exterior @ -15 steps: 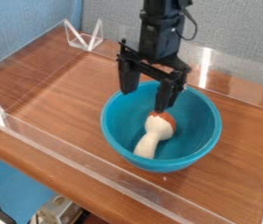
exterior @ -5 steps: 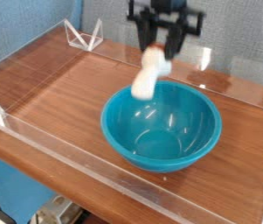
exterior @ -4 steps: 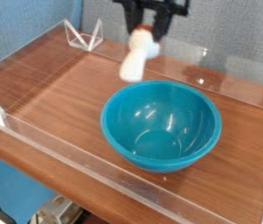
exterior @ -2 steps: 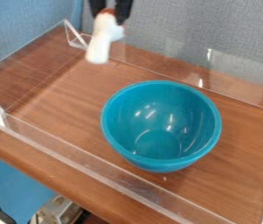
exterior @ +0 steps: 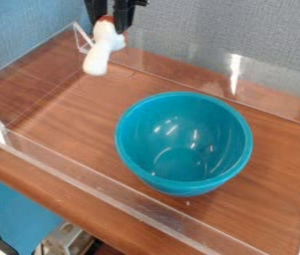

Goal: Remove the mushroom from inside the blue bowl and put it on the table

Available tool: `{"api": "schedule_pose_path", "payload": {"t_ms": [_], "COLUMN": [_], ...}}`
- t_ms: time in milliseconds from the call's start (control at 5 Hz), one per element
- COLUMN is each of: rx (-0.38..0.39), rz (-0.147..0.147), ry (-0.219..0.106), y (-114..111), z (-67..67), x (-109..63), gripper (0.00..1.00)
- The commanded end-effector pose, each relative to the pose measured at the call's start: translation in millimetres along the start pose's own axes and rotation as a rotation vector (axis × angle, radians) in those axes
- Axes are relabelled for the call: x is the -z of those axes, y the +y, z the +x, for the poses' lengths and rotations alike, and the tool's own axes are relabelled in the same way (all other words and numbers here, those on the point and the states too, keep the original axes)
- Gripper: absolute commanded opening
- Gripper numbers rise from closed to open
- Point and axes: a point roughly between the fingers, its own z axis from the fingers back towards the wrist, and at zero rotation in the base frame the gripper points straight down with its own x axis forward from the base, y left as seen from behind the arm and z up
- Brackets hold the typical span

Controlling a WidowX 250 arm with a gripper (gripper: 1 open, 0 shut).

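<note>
My black robot gripper point(exterior: 109, 17) is clamped on the round orange-brown cap of the small toy mushroom with the thick cream-white stem point(exterior: 99, 56), and I have it up in the air. The cap is mostly hidden by my fingers, but the stem pokes out below them, leaning a little, with its end pointing down. The mushroom is out of the bowl and over the far left part of the reddish-brown wood-grain table point(exterior: 79, 115). It looks as if it has not been set down, so my job now is to bring it down gently. I should keep my squeeze just as it is, firm but not hard, because a smooth cap could slip if I let go a bit too soon. I should go down slowly and straight, so the stem end meets the wood first. Near me on the far side is a see-through plastic wall point(exterior: 172, 70), and a white wire-like frame point(exterior: 97, 40) stands at the far left corner, so I should pick a spot a little nearer and more to the middle, where I won't bump them. The big shiny teal-blue plastic bowl point(exterior: 184, 187) is to the right and nearer, well apart from the mushroom, and I should keep away from its rim. When the stem touches the wood, I should wait a tiny bit, open softly, and lift straight up. The mushroom may tip over and roll, so a low, soft letting go is best.
</note>
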Motion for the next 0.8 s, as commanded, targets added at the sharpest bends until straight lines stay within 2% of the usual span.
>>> {"api": "schedule_pose_path", "payload": {"t_ms": [0, 200, 600], "rx": [-0.064, -0.140, -0.222], "rz": [0.014, 0.014, 0.020], "ry": [-0.041, -0.017, 0.026], "y": [4.5, -0.9, -10.7], "z": [4.3, -5.1, -28.2], "x": [-6.1, -14.6, -26.8], "gripper": [0.00, 0.00, 0.00]}}
